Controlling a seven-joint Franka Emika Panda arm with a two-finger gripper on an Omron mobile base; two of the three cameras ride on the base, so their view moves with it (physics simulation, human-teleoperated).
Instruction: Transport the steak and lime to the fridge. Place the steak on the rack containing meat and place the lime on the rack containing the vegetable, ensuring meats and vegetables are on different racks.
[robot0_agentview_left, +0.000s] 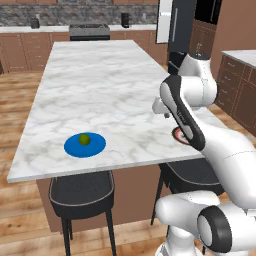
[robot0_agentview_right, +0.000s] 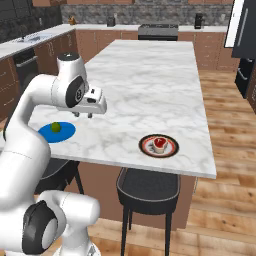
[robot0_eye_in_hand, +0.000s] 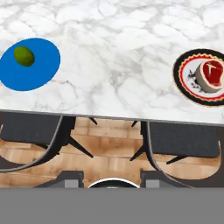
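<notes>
The lime (robot0_agentview_left: 84, 139) (robot0_agentview_right: 55, 127) (robot0_eye_in_hand: 24, 56), a small yellow-green ball, rests on a blue plate (robot0_agentview_left: 97, 146) (robot0_agentview_right: 67, 134) (robot0_eye_in_hand: 41, 65) near the island's front left. The steak (robot0_agentview_right: 159, 144) (robot0_eye_in_hand: 210, 75), a red slab, lies on a dark-rimmed plate (robot0_agentview_right: 171, 150) (robot0_eye_in_hand: 186, 74) at the front right; my arm covers most of it in the left base view. My gripper (robot0_agentview_left: 165, 115) (robot0_agentview_right: 86, 115) (robot0_eye_in_hand: 112, 180) hangs open above the counter between the two plates, holding nothing. The black fridge (robot0_agentview_left: 182, 25) (robot0_agentview_right: 246, 30) stands beyond the island's far right; its racks are hidden.
The marble island (robot0_agentview_left: 100, 85) (robot0_agentview_right: 150, 85) has two dark stools (robot0_agentview_left: 82, 192) (robot0_agentview_right: 150, 187) tucked under its near edge. A stove (robot0_agentview_left: 89, 31) and wooden cabinets line the back wall. Another counter (robot0_agentview_left: 242, 55) stands to the right.
</notes>
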